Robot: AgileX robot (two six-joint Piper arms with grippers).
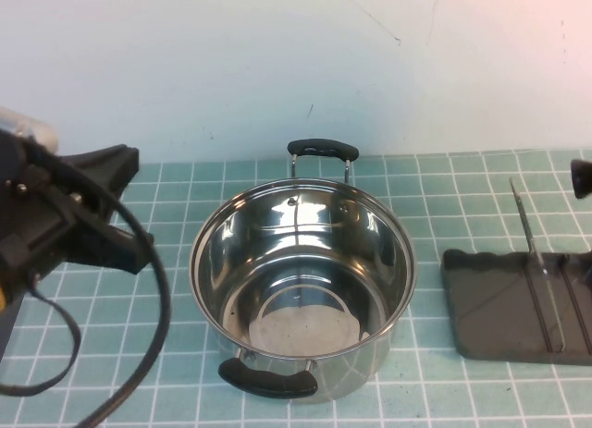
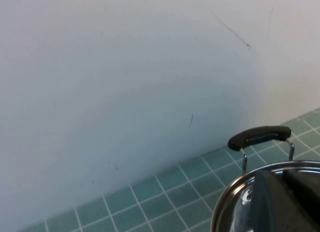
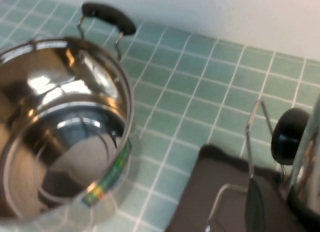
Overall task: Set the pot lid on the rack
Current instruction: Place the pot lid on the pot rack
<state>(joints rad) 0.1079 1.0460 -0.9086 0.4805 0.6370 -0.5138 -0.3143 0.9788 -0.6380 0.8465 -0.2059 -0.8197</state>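
The pot lid is shiny steel with a black knob. It stands on edge over the dark grey rack, knob side facing the pot. My right gripper is shut on the lid's rim, one dark finger on the knob side. In the high view only the knob shows, at the right edge above the rack with its wire prongs. My left gripper is open and empty, raised left of the pot.
The open steel pot with two black handles stands mid-table and is empty; it also shows in the right wrist view and the left wrist view. A white wall runs along the back. A black cable hangs from the left arm.
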